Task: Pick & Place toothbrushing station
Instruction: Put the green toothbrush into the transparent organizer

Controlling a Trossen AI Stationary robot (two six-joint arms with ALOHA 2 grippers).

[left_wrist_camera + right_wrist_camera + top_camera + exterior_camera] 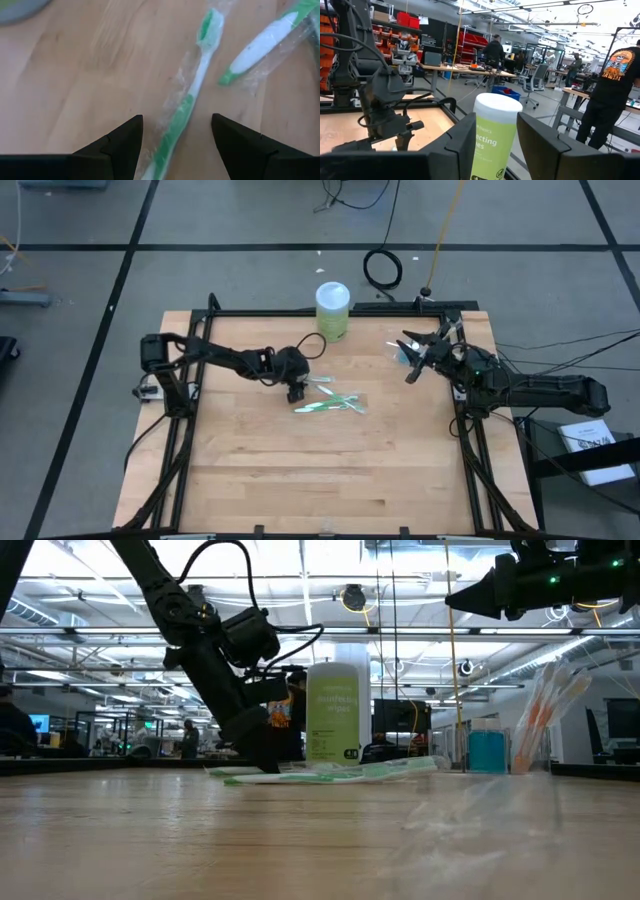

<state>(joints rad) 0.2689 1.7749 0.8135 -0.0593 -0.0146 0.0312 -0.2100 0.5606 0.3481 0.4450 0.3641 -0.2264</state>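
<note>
Several green-white toothbrushes in clear wrappers lie flat on the wooden table near its middle. My left gripper is low over their left end, pointing steeply down and open. In the left wrist view its fingers stand on either side of one toothbrush, and another toothbrush lies beyond. A clear cup with pink-white toothbrushes stands at the far right, with a teal tube beside it. My right gripper hangs high above that corner, open with nothing between its fingers.
A lime-green cylinder with a white lid stands upright at the table's far edge, behind the toothbrushes. A black frame rims the table. Bare wood stretches toward the near edge. People stand in the room beyond the table.
</note>
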